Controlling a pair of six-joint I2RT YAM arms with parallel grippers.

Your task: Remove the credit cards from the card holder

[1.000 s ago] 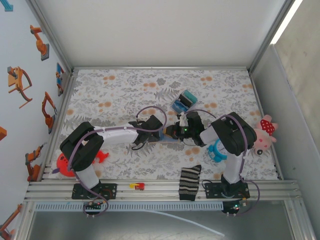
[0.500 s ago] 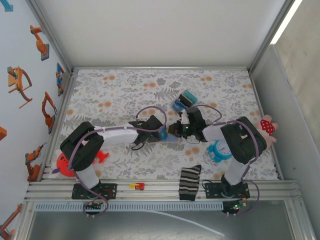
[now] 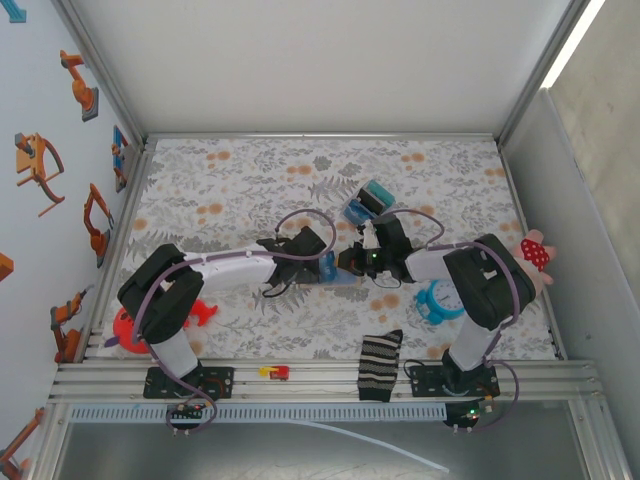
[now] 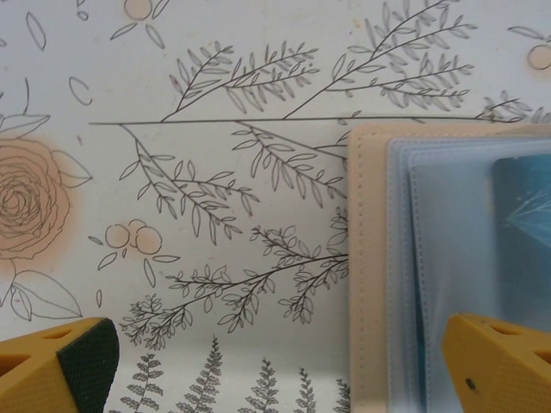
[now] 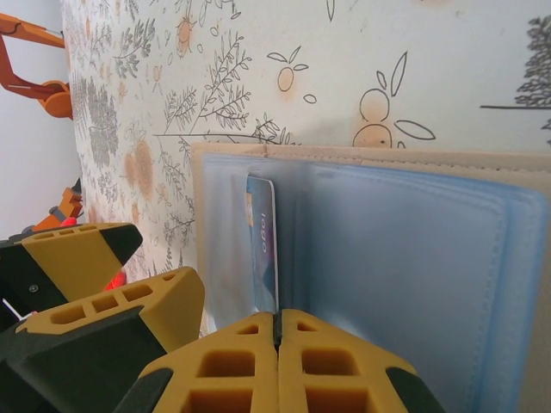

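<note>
Pinched between the right fingers (image 5: 286, 344), pressed tightly together: the near edge of a card (image 5: 263, 241) (pale, with blue print and the word "logo" running down it). Just ahead of those fingers, sitting in a see-through pocket of the card holder (image 5: 413, 258). Holder lying open and flat on the floral surface (image 4: 215, 129), tan rim around the outside, light blue inner side up, reaching ahead and to the right of the pinching fingers.

Left fingers (image 3: 323, 266) spread wide, with patterned surface and part of the holder in the gap. One yellow tip over the holder's near corner (touching or hovering, cannot tell), the other well off to the side above bare cloth. Beyond that tip, a teal card (image 4: 521, 224) showing through layered clear sleeves; same card as the pinched one or another, cannot tell.

From above, both pairs of fingers tip to tip over the holder, near the middle of the surface. Just beyond the right fingers, a blue, teal and black block (image 3: 365, 203). Behind them, toward the arm bases, a blue toy clock (image 3: 437, 300) and a striped sock (image 3: 378, 365); far off to their right, a pink plush (image 3: 530, 265). Well behind the left fingers, a red toy (image 3: 125, 325).
</note>
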